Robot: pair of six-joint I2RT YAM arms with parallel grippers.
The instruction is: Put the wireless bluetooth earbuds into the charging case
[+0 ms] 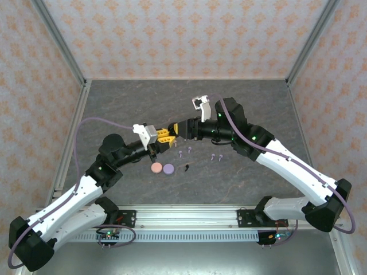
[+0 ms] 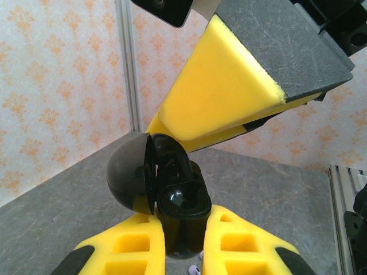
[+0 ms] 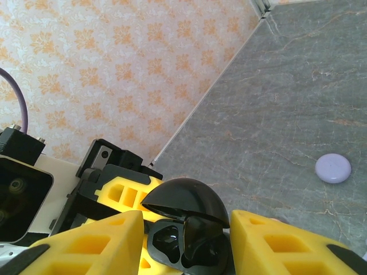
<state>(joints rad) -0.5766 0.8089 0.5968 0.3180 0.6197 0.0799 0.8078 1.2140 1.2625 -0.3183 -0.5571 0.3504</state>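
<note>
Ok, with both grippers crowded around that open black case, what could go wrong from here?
1. The left gripper holds the charging case off the table by its lower body; a push from the right gripper, whose fingers flank it, could twist it loose.
2. The open lid sits close to a right gripper finger and could get knocked shut.
3. Purple earbuds lie below; a dropped case might scatter them.

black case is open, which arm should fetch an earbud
Right, probably. The left fingers grip the open black case by its base, so that arm is busy; the right fingers sit at its lid, near the earbud slots.
</note>
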